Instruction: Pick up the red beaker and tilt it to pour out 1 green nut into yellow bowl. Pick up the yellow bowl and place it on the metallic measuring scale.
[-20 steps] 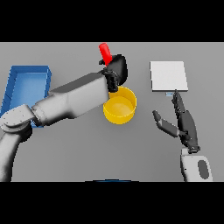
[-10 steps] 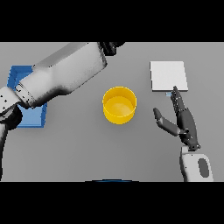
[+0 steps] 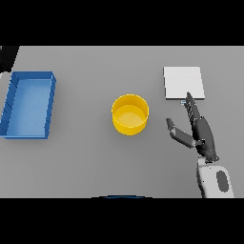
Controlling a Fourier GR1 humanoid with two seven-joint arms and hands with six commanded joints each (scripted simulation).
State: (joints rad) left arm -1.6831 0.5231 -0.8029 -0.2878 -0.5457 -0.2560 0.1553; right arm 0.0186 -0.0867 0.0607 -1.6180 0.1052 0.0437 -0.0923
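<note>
The yellow bowl stands upright at the middle of the grey table, and I see nothing inside it. The metallic measuring scale, a pale square plate, lies at the back right. My right hand rests open to the right of the bowl, apart from it, with straight fingers pointing at the scale's near edge. Only a dark bit of my left hand shows at the far left edge. The red beaker is out of sight.
A blue rectangular tray lies at the left side of the table, behind and to the left of the bowl.
My left arm has swung away from above the bowl to the far left, almost out of view, and the red beaker went with it. The right hand and the bowl have stayed put.
</note>
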